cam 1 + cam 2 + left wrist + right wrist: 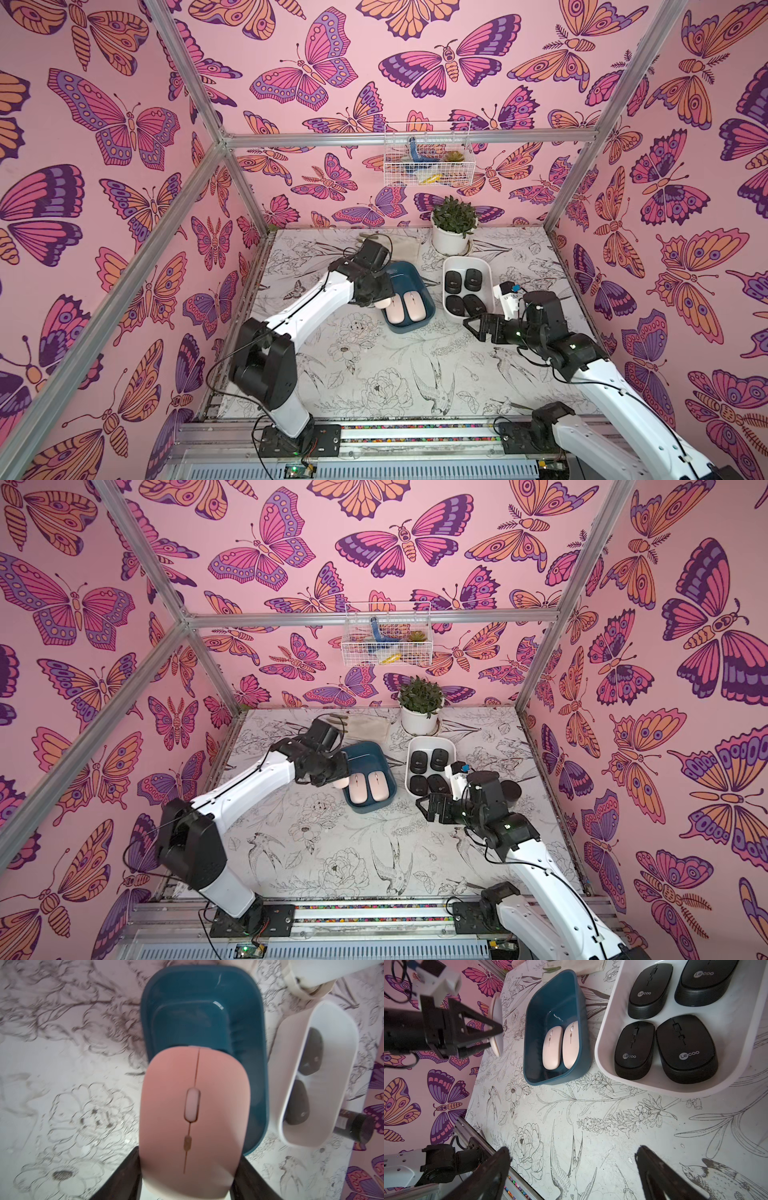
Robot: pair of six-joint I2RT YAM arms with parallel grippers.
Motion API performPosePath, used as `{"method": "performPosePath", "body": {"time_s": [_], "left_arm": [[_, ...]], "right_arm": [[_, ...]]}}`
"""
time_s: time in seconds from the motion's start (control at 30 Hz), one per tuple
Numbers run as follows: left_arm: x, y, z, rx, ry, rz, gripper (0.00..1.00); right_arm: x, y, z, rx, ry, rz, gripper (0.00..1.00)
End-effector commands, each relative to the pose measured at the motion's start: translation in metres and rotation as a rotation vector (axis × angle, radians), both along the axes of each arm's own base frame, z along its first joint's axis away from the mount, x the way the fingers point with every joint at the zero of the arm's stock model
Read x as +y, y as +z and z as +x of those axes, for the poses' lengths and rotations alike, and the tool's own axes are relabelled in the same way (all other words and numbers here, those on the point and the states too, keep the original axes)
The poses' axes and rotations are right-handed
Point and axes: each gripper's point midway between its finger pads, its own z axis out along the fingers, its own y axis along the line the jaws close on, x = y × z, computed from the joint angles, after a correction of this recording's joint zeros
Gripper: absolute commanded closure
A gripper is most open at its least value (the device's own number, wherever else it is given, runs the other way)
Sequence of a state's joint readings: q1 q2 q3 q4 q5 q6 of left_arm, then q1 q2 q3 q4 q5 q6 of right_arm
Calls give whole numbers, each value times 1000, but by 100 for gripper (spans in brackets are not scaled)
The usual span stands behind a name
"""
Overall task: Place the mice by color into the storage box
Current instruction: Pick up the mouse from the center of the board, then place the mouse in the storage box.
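My left gripper (376, 297) is shut on a pale-pink mouse (193, 1115), its fingers (133, 1159) pressing the mouse's two sides. It holds this mouse (381, 302) in the air beside the left rim of the blue storage box (409, 274). Two more pink mice (395, 309) (416, 307) lie side by side in the near end of that box (556, 997). Several black mice (685, 1049) fill the white box (467, 261) to its right. My right gripper (572, 1149) hangs open and empty over the table, in front of the white box (612, 1018).
A potted plant (453, 228) and a beige cloth bag (405, 245) stand at the back of the table. A wire basket (428, 160) hangs on the rear wall. A dark bottle (357, 1128) stands just right of the white box. Aluminium frame posts border the table.
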State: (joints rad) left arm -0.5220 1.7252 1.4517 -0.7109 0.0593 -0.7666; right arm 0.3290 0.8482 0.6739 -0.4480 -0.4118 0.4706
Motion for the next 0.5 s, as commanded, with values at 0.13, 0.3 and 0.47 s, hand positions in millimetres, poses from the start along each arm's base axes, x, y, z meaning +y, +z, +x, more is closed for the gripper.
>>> {"method": "performPosePath", "body": {"time_s": [0.13, 0.3, 0.47], "left_arm": [[-39, -32, 47, 87, 32, -56, 42], [-54, -56, 70, 123, 46, -72, 42], [-56, -70, 89, 135, 74, -78, 40]], "right_arm": [[0, -4, 3, -12, 10, -20, 3], [1, -6, 2, -5, 21, -18, 3], [1, -7, 0, -6, 26, -21, 3]]}}
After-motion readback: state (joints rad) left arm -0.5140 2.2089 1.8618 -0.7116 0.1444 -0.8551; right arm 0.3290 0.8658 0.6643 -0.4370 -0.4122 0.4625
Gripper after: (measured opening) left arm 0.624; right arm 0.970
